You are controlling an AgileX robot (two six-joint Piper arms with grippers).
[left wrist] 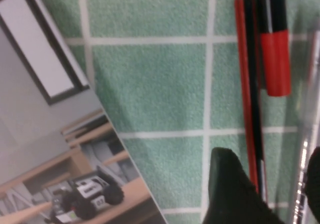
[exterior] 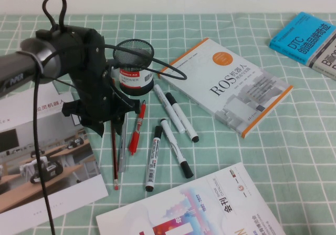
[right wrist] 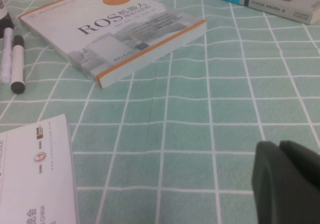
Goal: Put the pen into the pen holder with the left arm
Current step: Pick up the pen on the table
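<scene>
The pen (exterior: 114, 159) is a thin dark-red stick with a pale tip, lying on the green checked cloth. It runs from under my left gripper (exterior: 112, 123) toward the near edge. In the left wrist view the pen (left wrist: 247, 88) passes between my open fingers (left wrist: 227, 189), close to one of them; the left gripper (left wrist: 270, 191) is low over it and holds nothing. The pen holder (exterior: 134, 67), a black mesh cup with a white and red label, stands upright just behind and to the right of the gripper. My right gripper (right wrist: 287, 184) is shut and empty over bare cloth.
A clear pen (exterior: 123, 145) and a red pen (exterior: 137, 127) lie right beside the pen. Several white markers (exterior: 176, 146) lie further right. A ROS book (exterior: 231, 85), a blue book (exterior: 310, 35), a photo sheet (exterior: 37, 156) and a magazine (exterior: 194, 208) surround them.
</scene>
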